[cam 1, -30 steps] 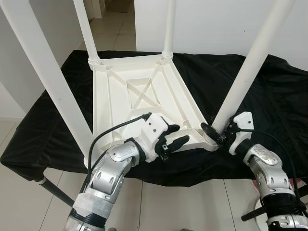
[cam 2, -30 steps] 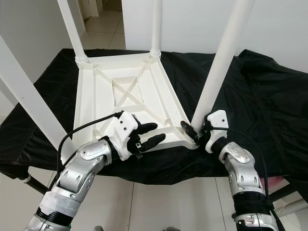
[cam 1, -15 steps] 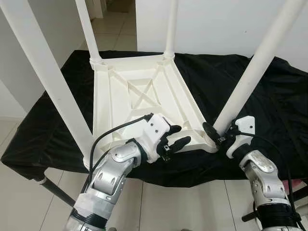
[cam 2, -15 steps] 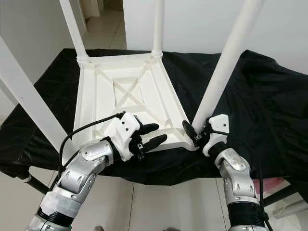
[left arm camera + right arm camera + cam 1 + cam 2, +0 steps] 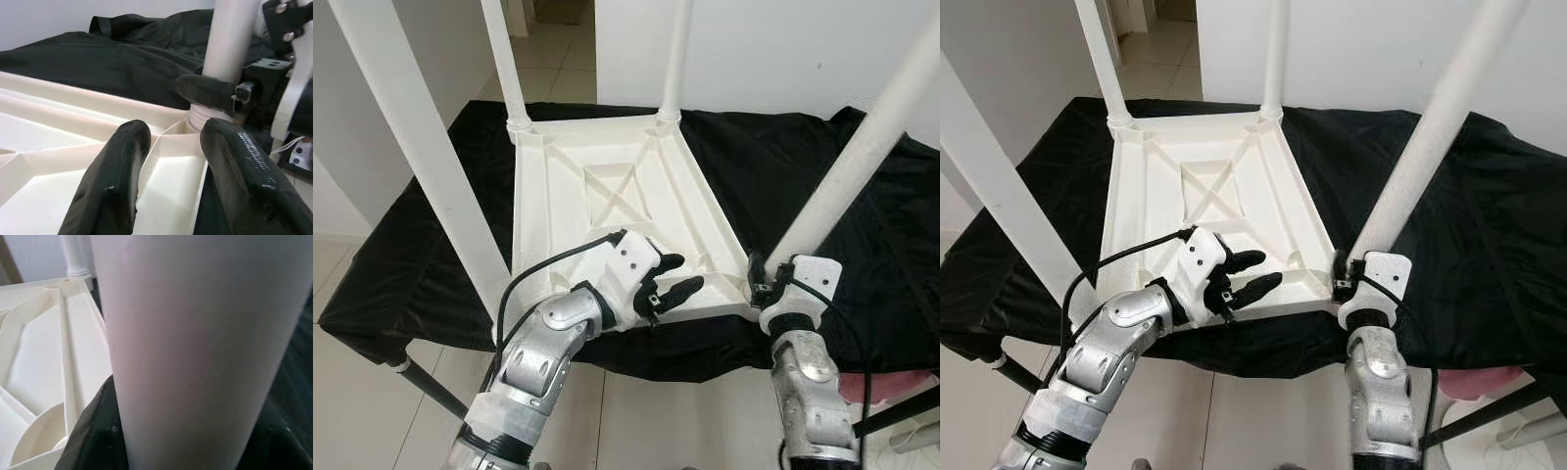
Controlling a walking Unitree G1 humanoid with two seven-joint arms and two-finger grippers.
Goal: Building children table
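Note:
A white children's table [image 5: 607, 196] lies upside down on a black cloth, its four legs pointing up. My right gripper [image 5: 759, 279] is shut on the near right leg [image 5: 862, 166] just above its socket. In the left wrist view one black finger [image 5: 205, 93] wraps around that leg [image 5: 230, 34]. The leg [image 5: 195, 342] stands close up in the right wrist view, with a black finger [image 5: 93, 431] against it. My left gripper [image 5: 685, 273] is open, hovering over the near edge of the table's ribbed underside, a little left of that corner, holding nothing.
The black cloth [image 5: 431, 245] covers a larger work table, with tiled floor beyond its near edge. The near left leg [image 5: 421, 147] rises close to my left arm. Two far legs [image 5: 504, 64] [image 5: 675, 54] stand at the back. A pink object [image 5: 891, 387] lies low right.
My right forearm has swung inward and now stands almost upright under the leg's base, the gripper still on the leg. The camera has shifted slightly. My left gripper has barely moved.

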